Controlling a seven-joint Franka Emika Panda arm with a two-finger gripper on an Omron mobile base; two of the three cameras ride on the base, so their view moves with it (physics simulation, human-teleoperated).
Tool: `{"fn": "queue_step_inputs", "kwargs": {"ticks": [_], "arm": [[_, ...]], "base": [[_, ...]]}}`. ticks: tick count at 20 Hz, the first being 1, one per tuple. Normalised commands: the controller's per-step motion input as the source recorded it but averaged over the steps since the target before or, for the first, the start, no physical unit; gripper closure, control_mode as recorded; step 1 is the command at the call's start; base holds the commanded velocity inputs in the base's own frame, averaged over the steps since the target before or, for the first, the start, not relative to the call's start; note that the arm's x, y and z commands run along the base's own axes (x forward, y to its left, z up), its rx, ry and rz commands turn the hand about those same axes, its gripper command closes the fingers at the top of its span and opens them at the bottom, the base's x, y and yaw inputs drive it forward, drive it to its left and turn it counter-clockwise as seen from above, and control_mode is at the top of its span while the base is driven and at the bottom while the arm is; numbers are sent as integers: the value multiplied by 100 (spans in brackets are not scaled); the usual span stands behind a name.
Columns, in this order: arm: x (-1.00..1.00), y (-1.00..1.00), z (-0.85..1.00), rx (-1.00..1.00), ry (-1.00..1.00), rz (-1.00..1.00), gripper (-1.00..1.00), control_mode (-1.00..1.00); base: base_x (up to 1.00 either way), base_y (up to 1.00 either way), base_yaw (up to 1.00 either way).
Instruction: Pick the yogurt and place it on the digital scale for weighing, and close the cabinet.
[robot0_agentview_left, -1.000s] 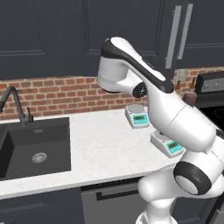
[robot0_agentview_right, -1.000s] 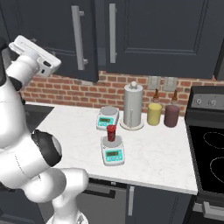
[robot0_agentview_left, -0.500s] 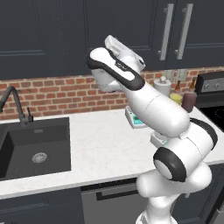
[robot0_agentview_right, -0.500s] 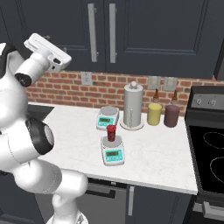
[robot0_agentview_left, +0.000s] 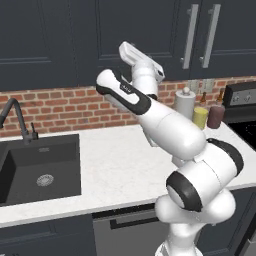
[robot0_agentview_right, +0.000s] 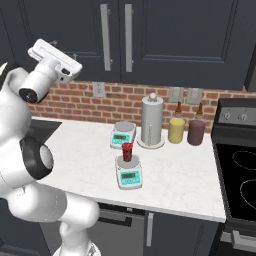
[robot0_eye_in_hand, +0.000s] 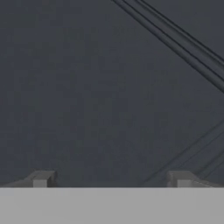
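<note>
Now the yogurt (robot0_agentview_right: 127, 152) stands on the digital scale (robot0_agentview_right: 129, 172), at 6 o'clock from the other scale (robot0_agentview_right: 123, 134). Gripper (robot0_eye_in_hand: 109, 180) is spread wide w/ nothing in it, up by the cabinet (robot0_agentview_right: 150, 40), doors shut.

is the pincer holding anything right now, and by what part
Nothing is held. The pincer is open, its fingertips apart and empty in front of the dark cabinet door. The yogurt stands on the digital scale.
</note>
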Motion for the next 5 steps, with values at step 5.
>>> {"fn": "queue_step_inputs", "kwargs": {"ticks": [5], "arm": [[100,0,-60,0,9,0,-100,-100]], "base": [[0,0,0]]}}
